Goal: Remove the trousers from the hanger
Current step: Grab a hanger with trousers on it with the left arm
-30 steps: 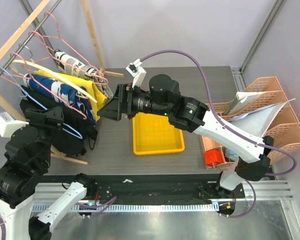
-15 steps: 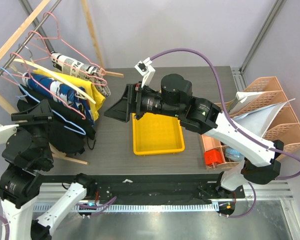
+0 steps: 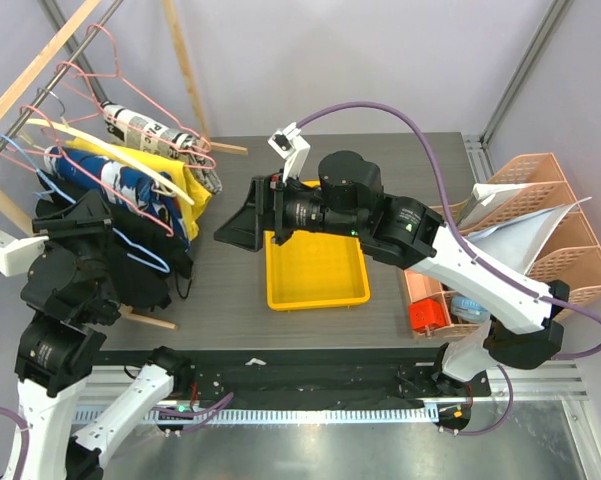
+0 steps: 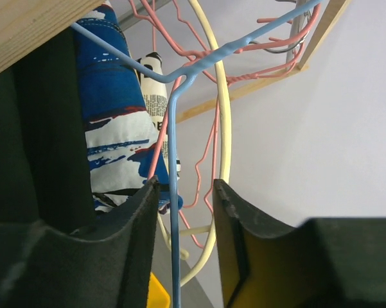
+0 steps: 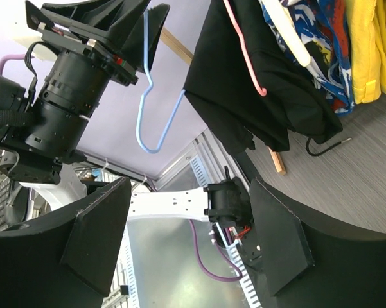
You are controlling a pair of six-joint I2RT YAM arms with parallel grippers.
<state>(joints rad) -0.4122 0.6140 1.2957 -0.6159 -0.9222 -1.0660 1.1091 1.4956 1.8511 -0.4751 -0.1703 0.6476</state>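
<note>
Black trousers (image 3: pixel 145 285) hang on a blue wire hanger (image 3: pixel 150 262) at the near end of the rack on the left. My left gripper (image 3: pixel 85 212) is at the hanger's top. In the left wrist view the blue hanger's wire (image 4: pixel 174 160) runs between the open jaws of the left gripper (image 4: pixel 185 189), close to the left finger, with the trousers (image 4: pixel 45 128) at the left. My right gripper (image 3: pixel 242 212) is open and empty over the table, to the right of the clothes. The right wrist view shows the trousers (image 5: pixel 263 83) and the blue hanger (image 5: pixel 155 122) beyond the right gripper (image 5: pixel 191 186).
A wooden rack (image 3: pixel 40 65) holds pink hangers (image 3: pixel 130 95), a blue patterned garment (image 3: pixel 110 180), a yellow garment (image 3: pixel 170 175) and a newsprint garment (image 3: pixel 145 125). A yellow tray (image 3: pixel 315 270) lies mid-table. Orange organizers (image 3: pixel 540 230) stand at the right.
My left arm has shifted and its gripper now sits at the blue hanger's top. My right gripper drew back a little to the right, still open.
</note>
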